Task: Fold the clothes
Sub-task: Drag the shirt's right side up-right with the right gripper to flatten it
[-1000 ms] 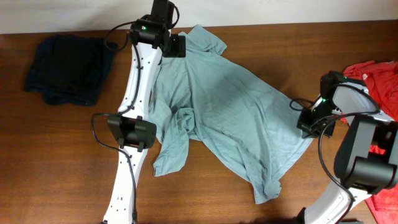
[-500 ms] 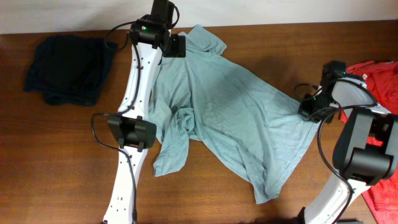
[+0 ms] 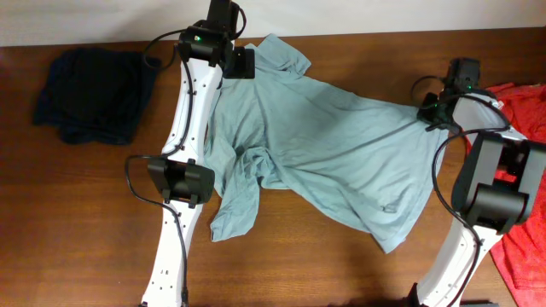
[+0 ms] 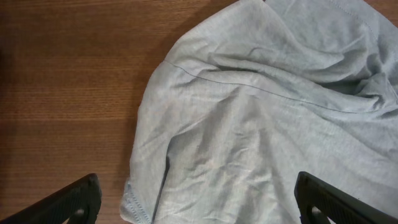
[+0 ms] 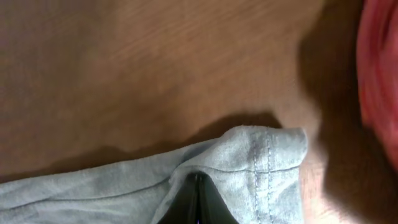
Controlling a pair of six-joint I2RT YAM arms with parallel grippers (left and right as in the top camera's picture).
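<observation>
A light blue-green T-shirt (image 3: 316,153) lies spread and wrinkled across the wooden table. My right gripper (image 3: 431,112) is shut on the shirt's right hem corner (image 5: 261,162) and holds it pulled toward the far right side. My left gripper (image 3: 243,64) is open above the shirt's upper left sleeve (image 4: 249,124), its fingers wide on either side of the cloth and holding nothing.
A dark navy garment (image 3: 90,92) lies bunched at the far left. A red garment (image 3: 525,111) lies at the right edge and shows in the right wrist view (image 5: 379,68). Bare table lies along the front.
My right gripper has moved away from me and to the right, dragging the shirt's hem corner with it and stretching the shirt's right side out. The left arm has not moved.
</observation>
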